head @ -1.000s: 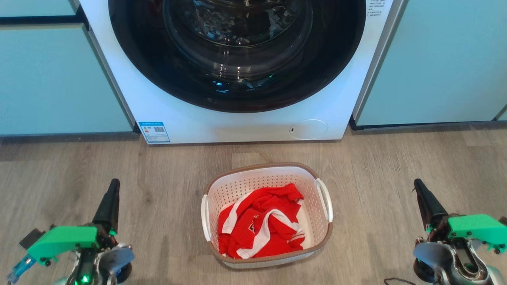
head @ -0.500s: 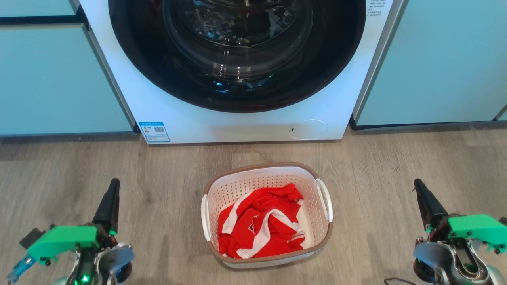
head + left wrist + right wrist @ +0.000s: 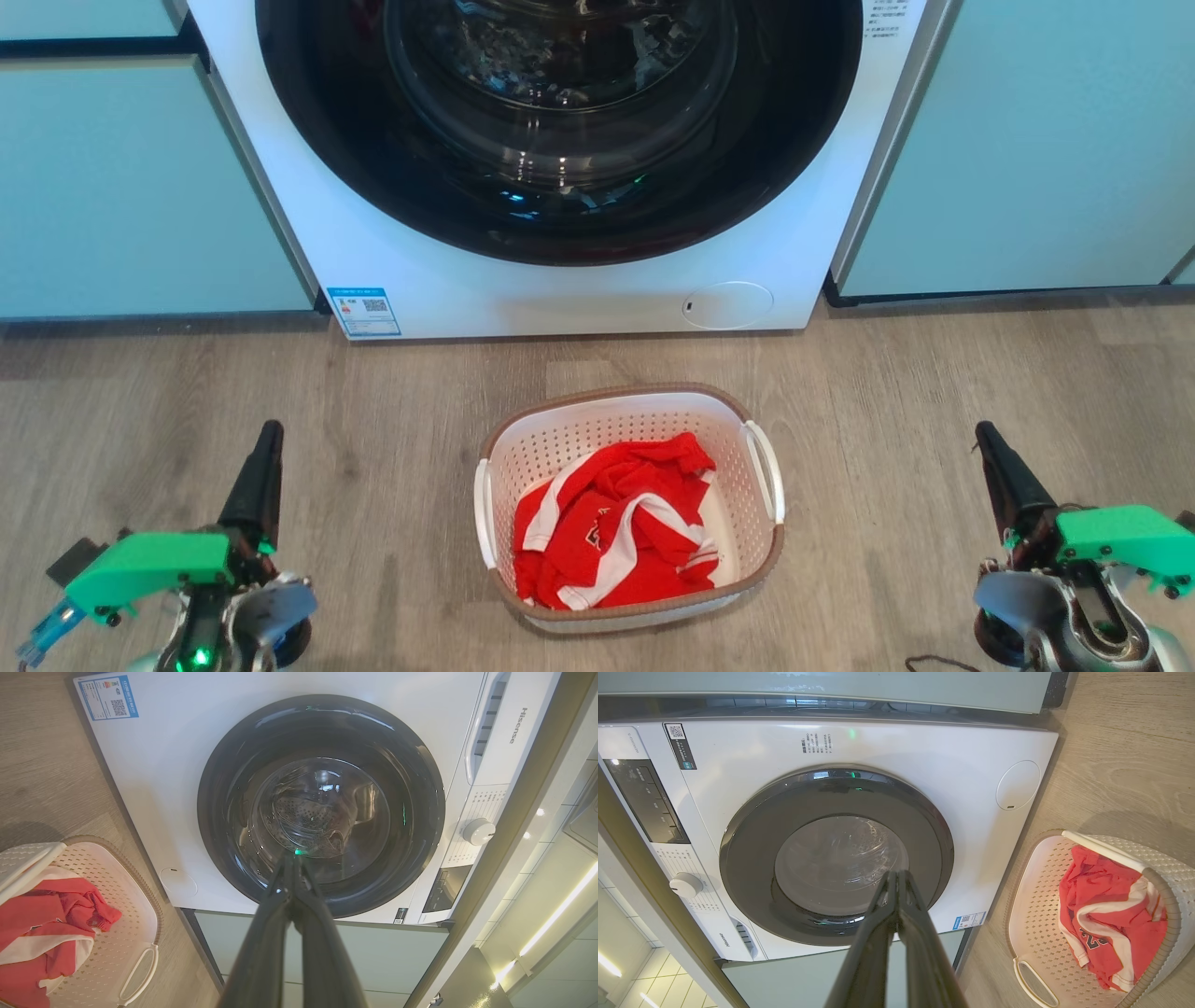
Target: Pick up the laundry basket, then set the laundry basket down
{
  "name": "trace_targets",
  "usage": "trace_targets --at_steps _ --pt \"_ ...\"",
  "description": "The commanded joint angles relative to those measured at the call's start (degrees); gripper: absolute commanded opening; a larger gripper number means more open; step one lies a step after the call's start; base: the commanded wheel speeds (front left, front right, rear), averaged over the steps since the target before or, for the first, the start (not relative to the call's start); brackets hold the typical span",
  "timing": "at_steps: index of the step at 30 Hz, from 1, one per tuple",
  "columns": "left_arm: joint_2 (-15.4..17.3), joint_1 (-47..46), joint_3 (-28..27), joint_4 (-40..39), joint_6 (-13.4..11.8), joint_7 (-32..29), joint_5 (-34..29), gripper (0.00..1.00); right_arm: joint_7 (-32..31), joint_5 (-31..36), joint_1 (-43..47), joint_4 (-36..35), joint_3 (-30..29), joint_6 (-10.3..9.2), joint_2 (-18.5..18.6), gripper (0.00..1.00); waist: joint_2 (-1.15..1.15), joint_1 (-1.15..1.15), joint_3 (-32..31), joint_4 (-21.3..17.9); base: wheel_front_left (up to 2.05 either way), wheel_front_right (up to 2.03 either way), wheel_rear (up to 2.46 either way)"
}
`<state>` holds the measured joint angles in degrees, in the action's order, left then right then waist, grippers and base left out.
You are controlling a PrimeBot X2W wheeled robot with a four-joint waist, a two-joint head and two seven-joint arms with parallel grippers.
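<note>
The laundry basket (image 3: 616,420), white with perforated walls, a brown rim and two white side handles, stands on the wooden floor in front of the washing machine. A red and white shirt (image 3: 616,527) lies inside it. The basket (image 3: 110,952) sits at the lower left of the left wrist view, and the basket (image 3: 1036,919) at the lower right of the right wrist view. My left gripper (image 3: 271,431) is shut and empty, well to the basket's left. My right gripper (image 3: 982,431) is shut and empty, well to its right. Both point toward the washer.
The white front-loading washing machine (image 3: 560,289) with a dark round door (image 3: 560,121) stands just beyond the basket. Pale green cabinet fronts (image 3: 131,187) flank it on both sides. Wooden floor (image 3: 392,392) lies open between each gripper and the basket.
</note>
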<state>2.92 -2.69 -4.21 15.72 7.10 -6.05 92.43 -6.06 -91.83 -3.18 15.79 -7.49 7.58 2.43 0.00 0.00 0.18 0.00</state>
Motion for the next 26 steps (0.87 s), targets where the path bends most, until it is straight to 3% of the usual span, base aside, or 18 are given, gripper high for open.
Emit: trace_targets --at_steps 1,26 --pt "0.2 -3.48 -2.02 -1.67 0.38 -0.21 -0.03 0.0 -0.45 -0.31 -3.0 -1.77 0.93 -0.09 0.47 0.0 0.0 0.0 0.0 0.0 0.0 0.0 0.0" --pt "0.13 -3.49 -2.13 -1.67 0.38 -0.3 -0.12 0.0 -0.46 -0.3 -3.0 -1.77 0.92 -0.09 0.46 0.0 0.0 0.0 0.0 0.0 0.0 0.0 0.0"
